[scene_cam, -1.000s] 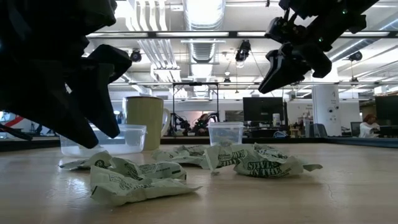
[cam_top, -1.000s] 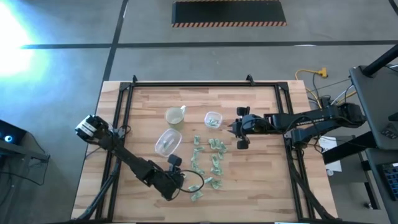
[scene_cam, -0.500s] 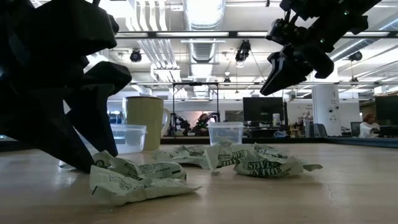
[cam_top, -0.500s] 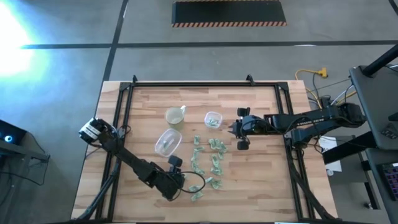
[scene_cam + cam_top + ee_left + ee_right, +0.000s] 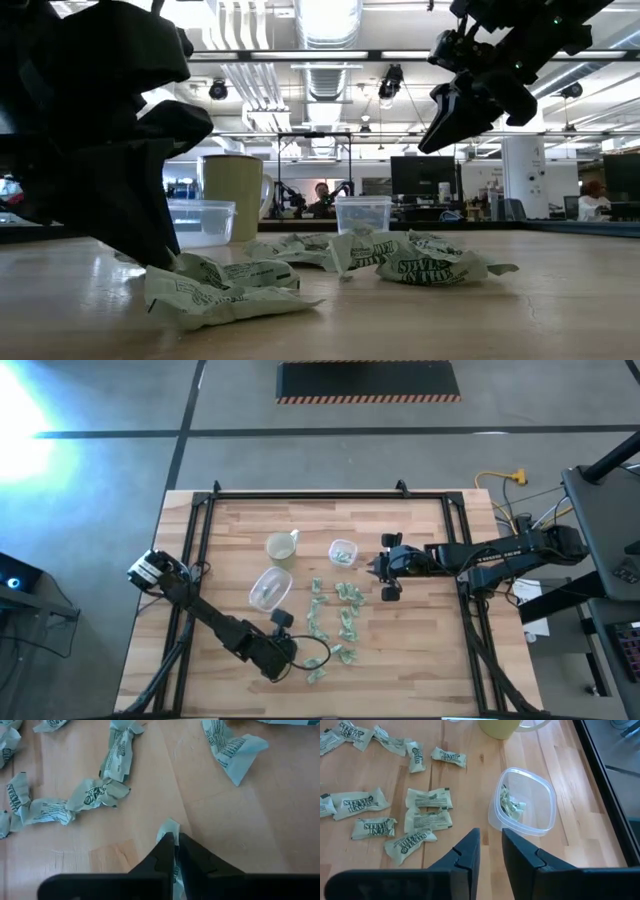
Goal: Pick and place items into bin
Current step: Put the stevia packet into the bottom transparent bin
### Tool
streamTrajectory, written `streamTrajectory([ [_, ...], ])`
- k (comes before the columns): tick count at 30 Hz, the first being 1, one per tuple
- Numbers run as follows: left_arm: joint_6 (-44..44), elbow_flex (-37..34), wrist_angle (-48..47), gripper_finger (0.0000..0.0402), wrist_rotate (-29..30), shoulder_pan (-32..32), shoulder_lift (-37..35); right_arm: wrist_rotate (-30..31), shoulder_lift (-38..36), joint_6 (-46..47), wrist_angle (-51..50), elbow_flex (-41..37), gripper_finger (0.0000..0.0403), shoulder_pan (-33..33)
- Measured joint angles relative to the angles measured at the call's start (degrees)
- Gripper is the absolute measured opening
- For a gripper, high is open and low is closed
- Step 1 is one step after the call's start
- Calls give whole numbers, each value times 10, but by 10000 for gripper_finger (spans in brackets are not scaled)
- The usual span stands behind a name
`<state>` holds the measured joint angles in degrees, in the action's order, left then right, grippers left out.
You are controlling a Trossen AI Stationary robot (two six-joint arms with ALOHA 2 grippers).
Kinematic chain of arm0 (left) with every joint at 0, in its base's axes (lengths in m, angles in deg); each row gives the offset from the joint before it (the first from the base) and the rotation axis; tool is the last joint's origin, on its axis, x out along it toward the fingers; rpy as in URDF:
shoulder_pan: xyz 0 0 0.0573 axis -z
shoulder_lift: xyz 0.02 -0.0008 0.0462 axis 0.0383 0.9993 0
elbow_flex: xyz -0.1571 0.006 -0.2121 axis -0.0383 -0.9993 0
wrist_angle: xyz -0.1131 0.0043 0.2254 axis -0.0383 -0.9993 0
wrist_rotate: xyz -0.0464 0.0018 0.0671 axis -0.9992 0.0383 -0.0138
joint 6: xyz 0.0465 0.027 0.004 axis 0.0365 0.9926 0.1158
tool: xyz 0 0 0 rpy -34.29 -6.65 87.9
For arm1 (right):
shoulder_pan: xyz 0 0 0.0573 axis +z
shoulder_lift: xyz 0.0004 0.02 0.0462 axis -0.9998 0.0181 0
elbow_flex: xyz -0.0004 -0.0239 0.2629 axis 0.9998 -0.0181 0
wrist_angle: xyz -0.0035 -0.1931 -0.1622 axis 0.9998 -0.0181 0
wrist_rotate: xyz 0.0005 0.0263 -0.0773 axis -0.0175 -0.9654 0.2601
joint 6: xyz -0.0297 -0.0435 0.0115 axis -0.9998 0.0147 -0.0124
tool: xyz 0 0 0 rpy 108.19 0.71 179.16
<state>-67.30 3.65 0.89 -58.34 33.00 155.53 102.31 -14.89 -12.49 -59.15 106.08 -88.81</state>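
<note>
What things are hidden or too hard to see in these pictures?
- How many packets sit in the small bin: in the right wrist view they lie crumpled together.
- The rest of the packet pinched by the left gripper: its own fingers cover it.
- Whatever is in the larger tub: the left arm blocks part of it in the low view.

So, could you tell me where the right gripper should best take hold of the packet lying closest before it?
Probably across the middle of the packet, from straight above. It lies flat on the table, long and narrow, so the jaws of the right gripper can open wider and close over its short width; from the side there is little to catch. The left gripper is shut on another packet.
</note>
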Motion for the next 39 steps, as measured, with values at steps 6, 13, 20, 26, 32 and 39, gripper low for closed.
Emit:
streamTrajectory([
  [6,46,12,-1,1,79,0,-11,0,0,0,0,0,70,0],
  [13,82,16,-4,1,183,0,-53,0,0,0,1,0,78,0],
  [20,-1,6,-131,1,266,0,-117,0,0,0,0,-2,75,0],
  [26,-114,-21,-252,1,295,-4,-152,0,0,0,0,-2,68,0],
  [32,-162,-80,-258,1,305,-15,-174,0,0,0,1,-2,74,0],
  [39,-189,-105,-252,1,304,-16,-179,0,0,4,1,-3,76,0],
])
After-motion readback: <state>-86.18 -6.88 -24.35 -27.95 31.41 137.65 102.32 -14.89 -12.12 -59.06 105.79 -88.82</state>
